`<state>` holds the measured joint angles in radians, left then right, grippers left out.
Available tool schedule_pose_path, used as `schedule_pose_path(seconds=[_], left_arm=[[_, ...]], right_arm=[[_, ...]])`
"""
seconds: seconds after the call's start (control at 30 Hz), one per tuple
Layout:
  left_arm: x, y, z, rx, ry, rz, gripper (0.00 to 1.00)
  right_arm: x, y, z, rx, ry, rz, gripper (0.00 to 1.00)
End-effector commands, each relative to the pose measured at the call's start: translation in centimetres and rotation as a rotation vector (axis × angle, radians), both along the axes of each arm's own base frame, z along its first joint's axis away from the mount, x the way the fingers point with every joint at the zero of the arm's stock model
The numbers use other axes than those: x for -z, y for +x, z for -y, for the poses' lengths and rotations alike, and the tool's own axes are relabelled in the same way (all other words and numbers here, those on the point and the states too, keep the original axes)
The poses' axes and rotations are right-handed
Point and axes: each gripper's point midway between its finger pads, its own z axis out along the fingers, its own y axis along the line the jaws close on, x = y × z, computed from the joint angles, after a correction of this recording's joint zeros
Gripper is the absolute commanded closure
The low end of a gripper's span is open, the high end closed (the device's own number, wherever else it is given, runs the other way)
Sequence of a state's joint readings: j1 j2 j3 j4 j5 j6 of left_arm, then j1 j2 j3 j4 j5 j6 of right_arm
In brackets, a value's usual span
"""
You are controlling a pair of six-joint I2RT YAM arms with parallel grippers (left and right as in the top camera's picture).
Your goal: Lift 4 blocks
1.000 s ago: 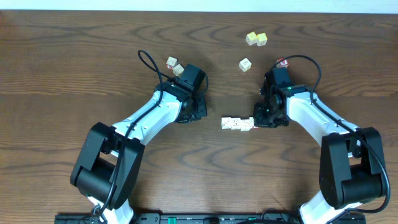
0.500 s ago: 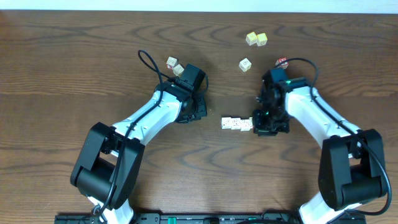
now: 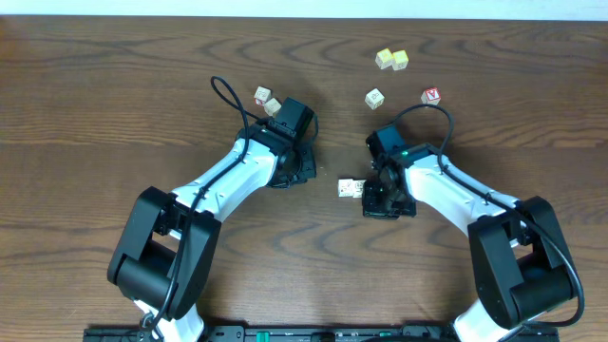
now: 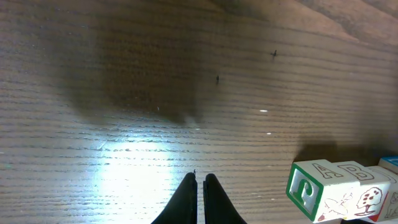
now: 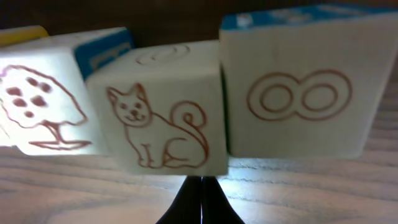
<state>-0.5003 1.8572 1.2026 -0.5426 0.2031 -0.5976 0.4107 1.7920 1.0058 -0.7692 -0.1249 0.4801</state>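
Dark brown wooden table (image 3: 95, 76) fills the overhead view, its grain running in long wavy bands from side to side. Along the far edge, a thin pale strip (image 3: 304, 8): wall or floor, can't tell. Down close in the left wrist view, a bright white glare (image 4: 134, 165) sits on the wood, a broad soft shadow (image 4: 137, 74) above it, two tiny dark specks (image 4: 217, 78) in the grain.

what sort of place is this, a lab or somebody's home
Most likely a robotics lab or test bench, not a home: a left arm and a right arm are fixed at a wooden table, with small alphabet blocks scattered on it.
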Motion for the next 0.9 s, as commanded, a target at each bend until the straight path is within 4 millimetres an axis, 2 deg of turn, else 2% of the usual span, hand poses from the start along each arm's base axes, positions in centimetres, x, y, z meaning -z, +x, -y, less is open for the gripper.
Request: schedule_pose_path(seconds=[0.0, 0.63, 0.87], left_arm=[[0.4, -0.2, -0.3, 0.013, 0.021, -0.002, 0.93], [0.4, -0.2, -0.3, 0.013, 0.021, -0.003, 0.92], [0.4, -0.2, -0.3, 0.014, 0.021, -0.003, 0.93]], right_arm=[[-0.3, 0.7, -0.1, 0.014, -0.013, 0.044, 0.99], [-0.4, 1.9, -0.7, 0.012, 0.012, 0.094, 0.99], [-0.9, 1.2, -2.7, 0.003, 0.127, 0.046, 0.99]])
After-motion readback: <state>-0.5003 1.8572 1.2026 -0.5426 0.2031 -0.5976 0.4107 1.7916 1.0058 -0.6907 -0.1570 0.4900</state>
